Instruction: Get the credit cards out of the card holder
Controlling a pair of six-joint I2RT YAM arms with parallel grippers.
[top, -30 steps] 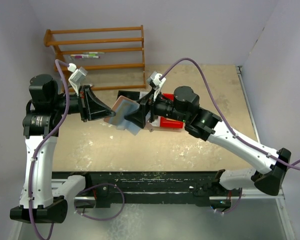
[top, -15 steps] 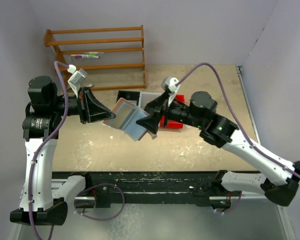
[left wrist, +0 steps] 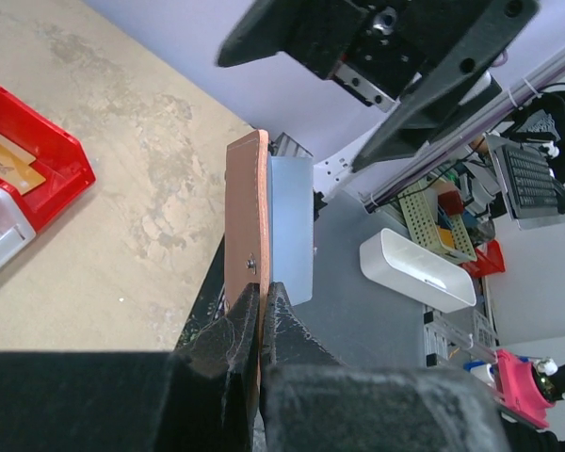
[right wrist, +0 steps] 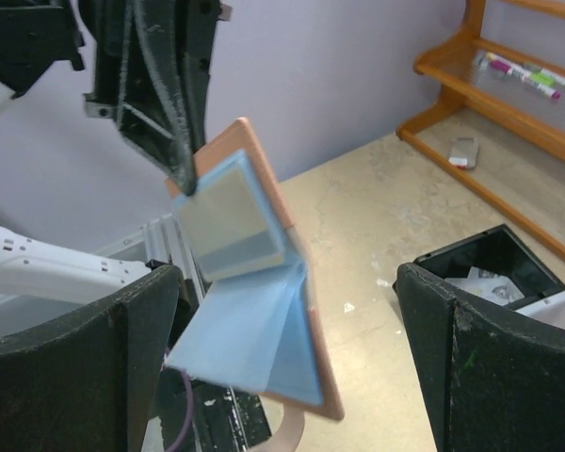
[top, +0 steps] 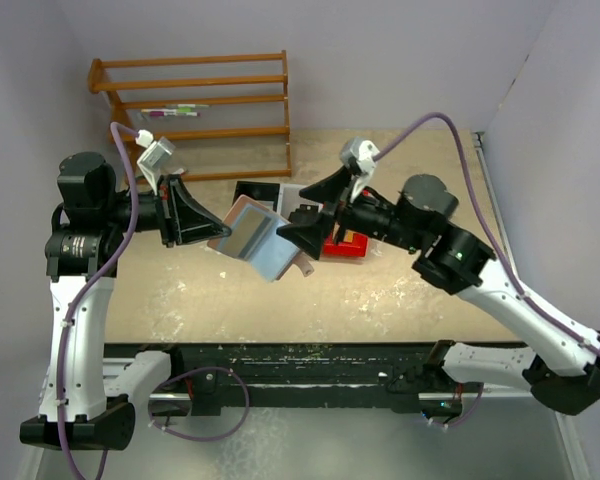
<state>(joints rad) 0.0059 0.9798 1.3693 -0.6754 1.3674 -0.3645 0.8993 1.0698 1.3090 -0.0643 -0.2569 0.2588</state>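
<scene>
The tan desk (top: 400,290) spreads under the card holder (top: 255,240), which hangs in the air above its middle, open like a book, with the pinkish-brown outside facing down and the light blue lining facing up and toward the right arm. Far behind the card holder, at the desk's back left, stands a wooden rack (top: 195,100) with coloured markers (top: 175,112) on one shelf. Directly left of the card holder, the left end effector (top: 208,222) is pinched shut on one flap's edge; the left wrist view shows its two black fingertips (left wrist: 261,297) pressed together on the leather by a small rivet. Directly right of the card holder, the right end effector (top: 315,212) stands wide open and holds nothing, its fingers clear of the free edge. Behind and to the right of the card holder sit three bins side by side: a black bin (top: 255,192), a white bin (top: 300,195) and a red bin (top: 345,245). A golden-tan card (left wrist: 5,160) lies flat in the red bin. On the upper flap's lining the right wrist view shows a pale grey panel (right wrist: 228,221); whether it is a card or a pocket cannot be told. A small strap tab (top: 302,265) hangs from the card holder's lower right corner.
</scene>
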